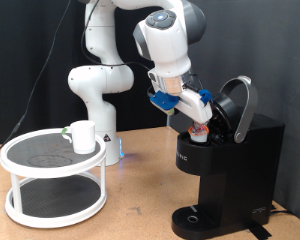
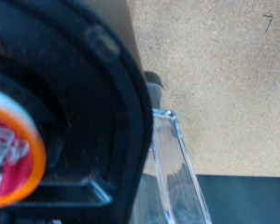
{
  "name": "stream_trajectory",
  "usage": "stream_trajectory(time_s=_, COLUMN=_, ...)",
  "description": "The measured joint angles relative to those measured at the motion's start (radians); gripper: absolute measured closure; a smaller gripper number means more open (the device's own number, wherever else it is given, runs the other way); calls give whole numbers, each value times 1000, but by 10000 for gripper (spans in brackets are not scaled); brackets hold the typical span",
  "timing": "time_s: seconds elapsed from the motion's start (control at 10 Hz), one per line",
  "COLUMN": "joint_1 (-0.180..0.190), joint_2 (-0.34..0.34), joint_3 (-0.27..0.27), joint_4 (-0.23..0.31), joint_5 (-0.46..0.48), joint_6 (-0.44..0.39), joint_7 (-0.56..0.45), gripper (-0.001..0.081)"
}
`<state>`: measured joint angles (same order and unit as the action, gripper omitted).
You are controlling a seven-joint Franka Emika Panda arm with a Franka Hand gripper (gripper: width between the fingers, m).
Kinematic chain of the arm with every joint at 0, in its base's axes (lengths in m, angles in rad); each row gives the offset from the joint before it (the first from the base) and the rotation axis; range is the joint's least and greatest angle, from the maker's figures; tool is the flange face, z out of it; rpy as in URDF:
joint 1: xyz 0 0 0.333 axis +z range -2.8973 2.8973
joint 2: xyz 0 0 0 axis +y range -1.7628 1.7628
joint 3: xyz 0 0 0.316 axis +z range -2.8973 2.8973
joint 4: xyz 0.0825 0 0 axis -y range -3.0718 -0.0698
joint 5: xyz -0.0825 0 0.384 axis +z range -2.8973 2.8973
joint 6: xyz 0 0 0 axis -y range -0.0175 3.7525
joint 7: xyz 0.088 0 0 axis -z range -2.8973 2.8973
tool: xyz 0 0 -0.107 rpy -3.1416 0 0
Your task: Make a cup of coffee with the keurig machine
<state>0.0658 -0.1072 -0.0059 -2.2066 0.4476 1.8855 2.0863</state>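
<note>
The keurig machine (image 1: 233,155) stands at the exterior view's right with its rounded lid (image 1: 240,103) hinged open. My gripper (image 1: 199,117) reaches down at the open pod chamber, and a small white pod with a red top (image 1: 200,129) sits right at its fingertips at the chamber mouth. In the wrist view the pod's orange-red rim (image 2: 11,157) shows inside the black chamber (image 2: 89,103); my fingers do not show there. The cup (image 1: 83,136), a white mug, stands on a round stand at the exterior view's left, far from the gripper.
The cup's white two-tier round stand (image 1: 52,163) takes up the left of the wooden table (image 1: 140,205). The machine's drip tray (image 1: 195,218) is bare. A clear water tank (image 2: 173,159) flanks the machine. The arm's white base (image 1: 95,90) stands behind.
</note>
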Motion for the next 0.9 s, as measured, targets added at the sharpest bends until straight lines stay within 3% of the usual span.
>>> stream_trajectory(time_s=0.3, joint_1=1, joint_2=-12, joint_3=12, joint_4=-3, joint_5=2, joint_6=-4, joint_7=0, gripper=72)
stream_trajectory(time_s=0.4, joint_1=1, joint_2=-18, joint_3=14, joint_4=-8, joint_5=9, joint_6=27, joint_7=5, gripper=72)
stream_trajectory(time_s=0.7, joint_1=0, joint_2=-62, joint_3=20, joint_4=-83, joint_5=65, joint_6=250, joint_7=34, gripper=72)
stream_trajectory(time_s=0.9, joint_1=-8, joint_2=-73, joint_3=10, joint_4=-91, joint_5=74, joint_6=252, joint_7=34, gripper=72)
